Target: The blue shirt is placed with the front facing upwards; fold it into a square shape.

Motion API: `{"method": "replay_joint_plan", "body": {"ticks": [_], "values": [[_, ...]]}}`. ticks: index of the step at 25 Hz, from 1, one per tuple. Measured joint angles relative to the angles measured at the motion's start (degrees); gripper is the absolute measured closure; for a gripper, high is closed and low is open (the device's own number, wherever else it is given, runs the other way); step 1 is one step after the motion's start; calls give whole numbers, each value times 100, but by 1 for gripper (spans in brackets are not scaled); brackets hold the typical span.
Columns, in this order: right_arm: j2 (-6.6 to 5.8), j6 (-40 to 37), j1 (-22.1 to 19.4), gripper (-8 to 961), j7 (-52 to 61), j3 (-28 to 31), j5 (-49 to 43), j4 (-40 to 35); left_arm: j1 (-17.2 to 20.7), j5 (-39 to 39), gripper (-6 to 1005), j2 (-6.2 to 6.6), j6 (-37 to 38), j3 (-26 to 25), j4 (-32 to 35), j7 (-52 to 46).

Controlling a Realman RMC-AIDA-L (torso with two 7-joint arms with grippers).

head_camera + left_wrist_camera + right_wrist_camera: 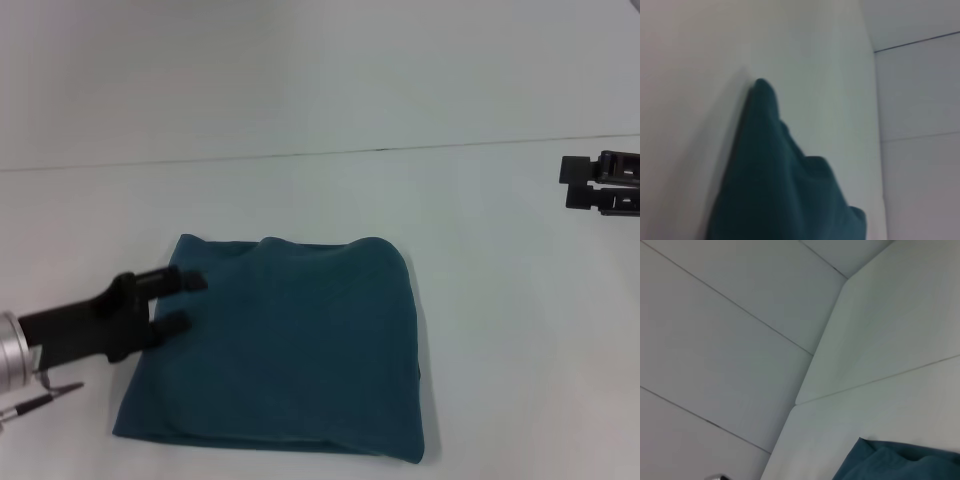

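Observation:
The blue shirt (285, 345) lies on the white table as a folded, roughly square teal bundle; no lettering or collar shows. My left gripper (188, 302) is open, its two black fingers spread over the shirt's left edge, holding nothing. The left wrist view shows the shirt's folded edge (775, 175) close up. My right gripper (572, 183) hangs at the far right, well away from the shirt and above the table, its fingers spread apart. The right wrist view shows one corner of the shirt (900, 462).
The white table (500, 300) has a seam line running across behind the shirt. A thin metal rod (45, 400) sticks out by my left wrist at the bottom left.

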Motion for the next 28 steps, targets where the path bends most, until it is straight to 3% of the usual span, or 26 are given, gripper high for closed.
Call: {"method": "replay_joint_plan", "body": {"ticks": [5, 9, 13, 15, 17, 21, 25, 28], "values": [[-2, 7, 17, 71, 2, -1, -25, 1, 33, 264, 308, -29, -379, 89, -193, 18], [-1, 22, 11, 71, 1, -26, -41, -5, 31, 271, 309, -27, -186, 112, -129, 71], [-27, -115, -14, 71, -139, -16, -43, -79, 123, -117, 309, 43, 902, -36, 304, 595], [-21, -267, -49, 71, -595, -42, -82, -202, 174, -370, 309, 97, 1533, -104, 471, 1320], [61, -425, -90, 71, -1372, -76, -232, -308, 187, -410, 308, 152, 2095, -52, 521, 2556], [505, -717, -286, 71, -3240, -129, -642, -454, 348, -179, 308, 22, 2524, 352, 552, 4881], [1135, -846, -553, 71, -4046, -194, -1196, -867, 533, -161, 304, -80, 2558, 543, 597, 5449], [1365, -812, -625, 71, -4246, -265, -1625, -904, 628, -149, 298, -101, 2652, 558, 603, 5472]]}}
